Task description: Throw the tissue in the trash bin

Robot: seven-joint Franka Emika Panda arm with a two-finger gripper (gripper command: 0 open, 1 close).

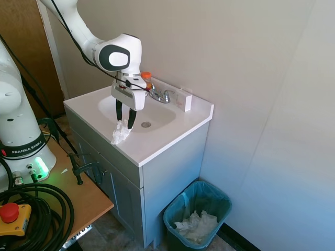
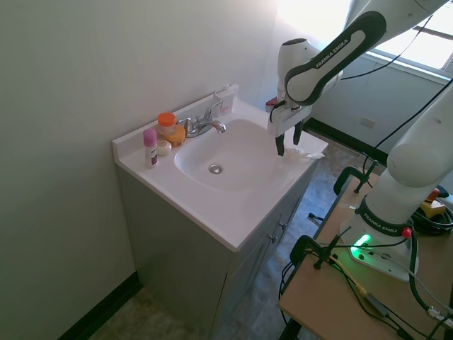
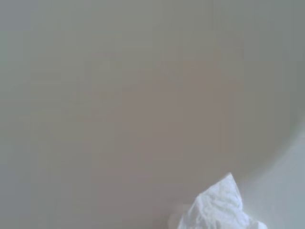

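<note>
While my claw is open at the tissue, nothing has gone in the bin yet.

Fingers point straight down at the front rim of the sink, wide open at the tissue's top, and the tissue lies below them at the worktop edge. I judge a top grip would be for a clean lift before swinging out. Wrist view shows the tissue's crumpled tip against blurred white basin. Faucet and an orange-capped bottle sit behind the basin. Trash bin stands on the floor beside the vanity, well apart from the claw, lined with a bag, crumpled white paper inside.
</note>
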